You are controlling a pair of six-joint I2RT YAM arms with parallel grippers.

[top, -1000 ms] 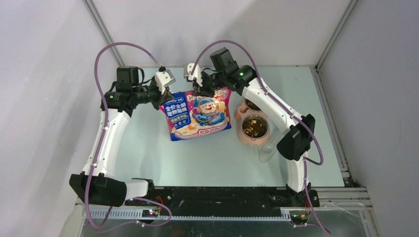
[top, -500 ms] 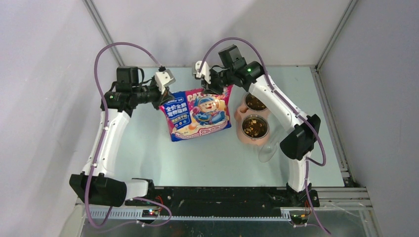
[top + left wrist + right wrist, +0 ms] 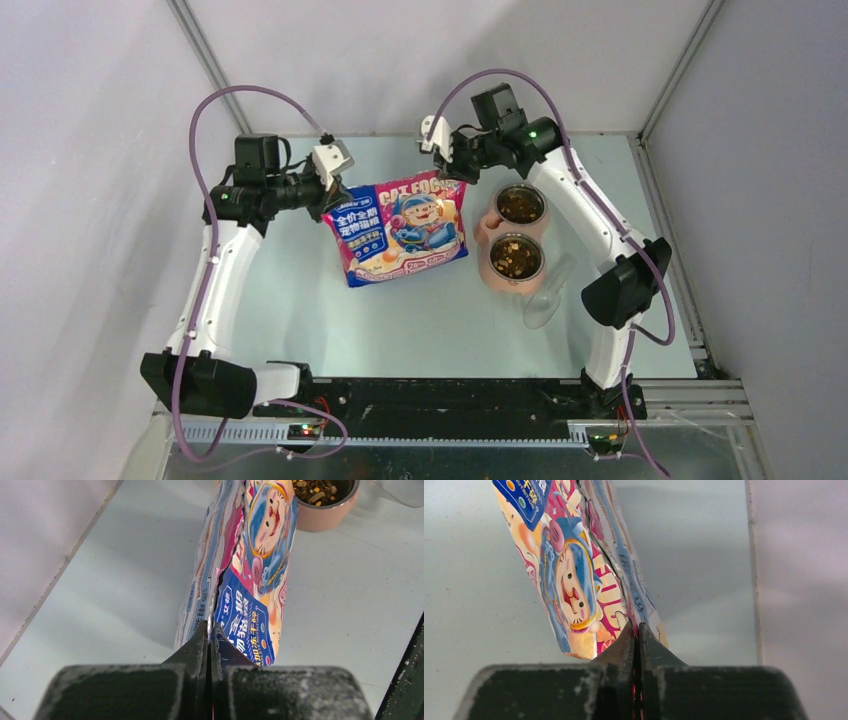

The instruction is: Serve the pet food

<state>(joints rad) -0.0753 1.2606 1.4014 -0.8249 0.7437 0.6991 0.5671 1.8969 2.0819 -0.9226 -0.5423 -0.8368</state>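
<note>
The pet food is dark kibble filling two bowls, a near one (image 3: 516, 257) and a far one (image 3: 520, 206), and it also shows at the top of the left wrist view (image 3: 322, 489). The glossy pink and blue cat bag (image 3: 400, 230) stands upright between the arms. My left gripper (image 3: 333, 192) (image 3: 210, 627) is shut on the bag's (image 3: 255, 580) top left corner. My right gripper (image 3: 447, 172) (image 3: 634, 626) pinches the top right corner of the bag (image 3: 574, 570), with only a thin slit between its jaws.
Both bowls sit in a pink double holder (image 3: 487, 232) right of the bag. A clear plastic scoop (image 3: 545, 300) lies on the table just in front of the holder. Grey walls (image 3: 120, 120) close in the left, back and right sides.
My right gripper has slid rightward along the bag's top edge, from near its middle to its right corner, uncovering the printed top. The left arm and the bowls have not moved.
</note>
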